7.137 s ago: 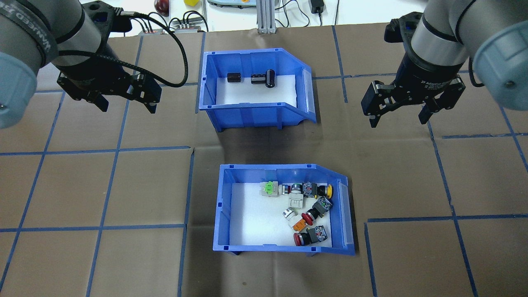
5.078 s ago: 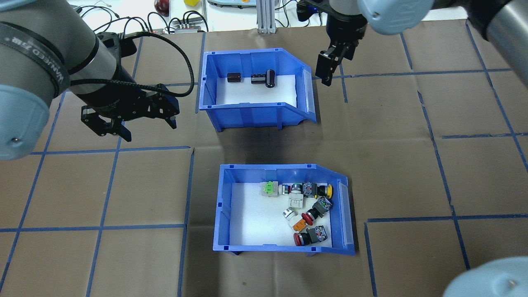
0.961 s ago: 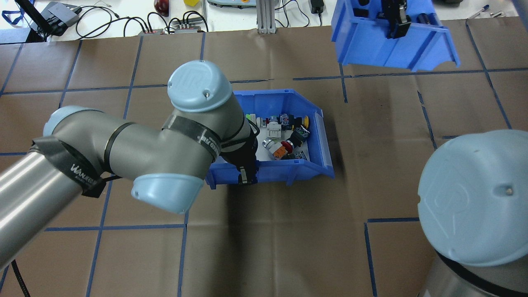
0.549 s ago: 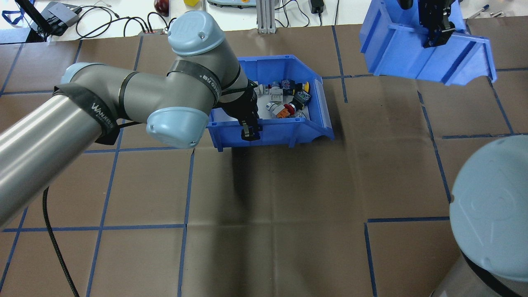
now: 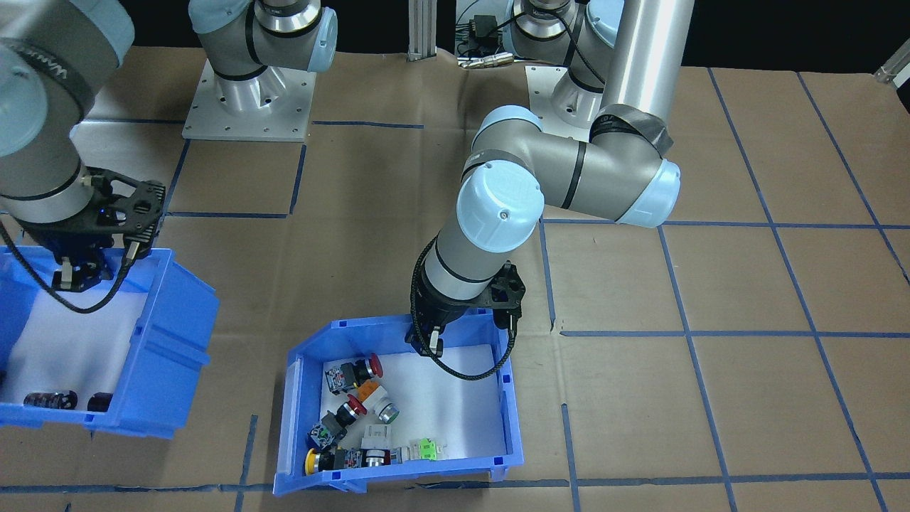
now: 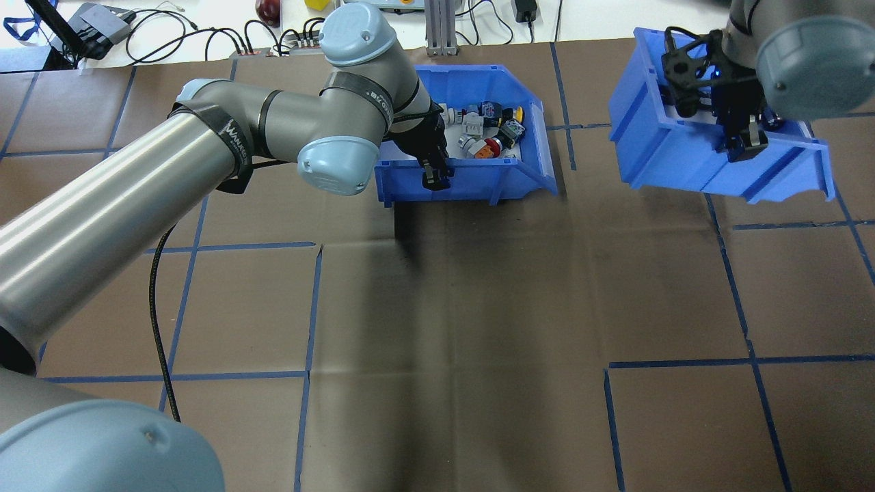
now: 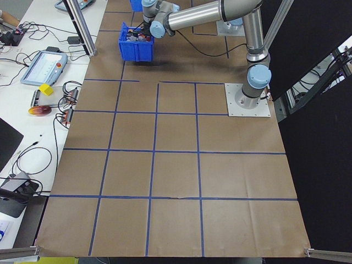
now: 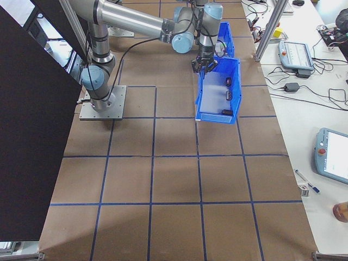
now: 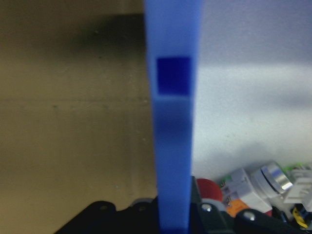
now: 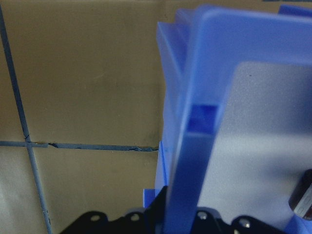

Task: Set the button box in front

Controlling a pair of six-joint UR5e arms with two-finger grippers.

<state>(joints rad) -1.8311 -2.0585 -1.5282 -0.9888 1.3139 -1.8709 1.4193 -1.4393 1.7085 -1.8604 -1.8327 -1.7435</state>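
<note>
The button box (image 6: pixel 530 174) hangs from the left hand (image 6: pixel 435 175), clenched on its near wall, seemingly just above the worktop (image 6: pixel 478 307); the arm stretches far forward.

A robotics lab: two arms bolted on steel base plates (image 5: pixel 249 96) to a counter (image 6: pixel 478 307) covered in brown paper with a blue tape grid. At the 12 o'clock edge in the overhead view run cables (image 6: pixel 205 34) and an aluminium post (image 6: pixel 441 27); teach pendants (image 8: pixel 296 54) lie alongside.
</note>
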